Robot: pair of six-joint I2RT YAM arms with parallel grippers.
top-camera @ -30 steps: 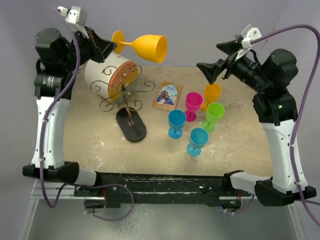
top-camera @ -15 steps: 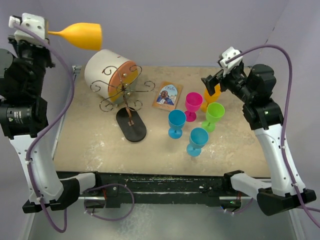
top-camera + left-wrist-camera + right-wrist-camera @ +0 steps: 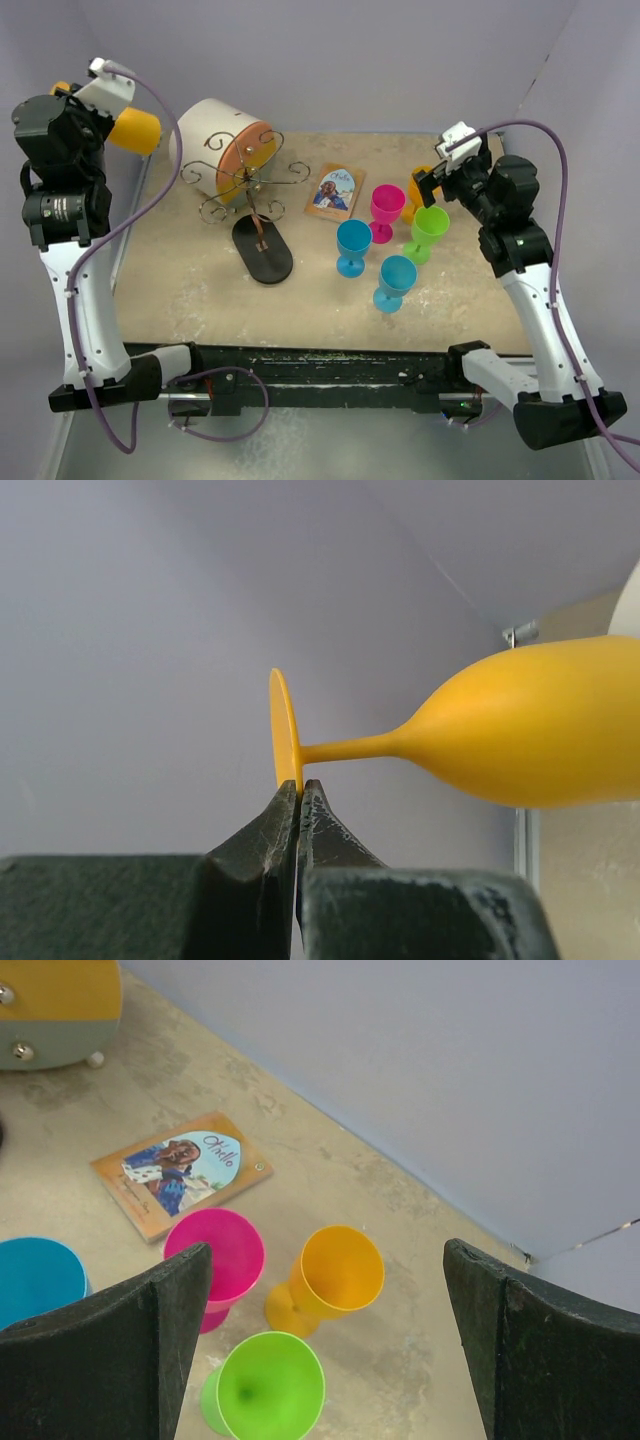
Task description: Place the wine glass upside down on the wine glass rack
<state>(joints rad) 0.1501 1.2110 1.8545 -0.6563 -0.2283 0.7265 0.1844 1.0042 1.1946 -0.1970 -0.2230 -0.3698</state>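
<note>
My left gripper (image 3: 299, 785) is shut on the foot rim of a yellow-orange wine glass (image 3: 540, 735). The glass lies sideways in the air, its bowl (image 3: 136, 130) pointing right, at the far left beyond the table's edge. The wine glass rack (image 3: 250, 184), dark scrolled wire on a black oval base (image 3: 263, 250), stands left of centre, well to the right of the held glass and below it. My right gripper (image 3: 325, 1248) hangs open above the cups at the right, with nothing between its fingers.
A white cylinder with an orange inside (image 3: 218, 145) lies behind the rack. A small book (image 3: 335, 190) lies mid-table. Pink (image 3: 387, 205), orange (image 3: 338, 1270), green (image 3: 430, 224) and two blue glasses (image 3: 353, 242) (image 3: 396, 276) stand upright at right.
My left arm has swung the glass from above the cylinder out to the far left. My right arm has drawn back and come down over the cups.
</note>
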